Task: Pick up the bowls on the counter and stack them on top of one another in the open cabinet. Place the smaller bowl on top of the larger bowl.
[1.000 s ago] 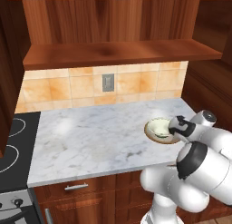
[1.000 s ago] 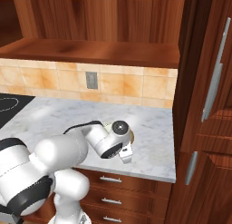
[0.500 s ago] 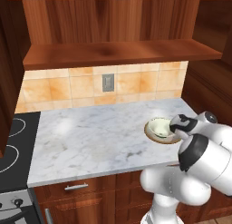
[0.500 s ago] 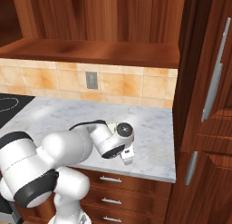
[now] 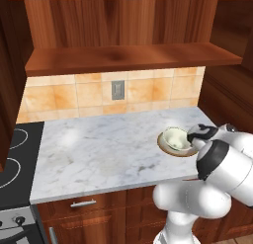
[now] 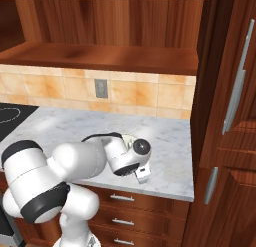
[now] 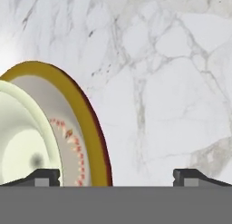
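Veined marble counter (image 5: 99,149), round cream bowl (image 5: 175,138) nested in shallow tan bowl (image 5: 165,147), jaws apart

counter (image 5: 99,154): marble | on it: larger bowl (image 5: 170,150), near right edge

Both base views look forward and down at the counter (image 5: 99,149) from opposite sides; the hand view faces it closely.

A small, deep, cream-green bowl (image 5: 175,138) is seen sitting upright inside a wider, shallow, tan-rimmed bowl (image 5: 169,150) with a pale speckled interior. Both are set on the white-grey veined marble tabletop (image 5: 108,149), directly beneath the claw (image 7: 116,175) and offset toward one fingertip. The reddish-brown open cabinet (image 5: 123,58) is mounted well above the claw.
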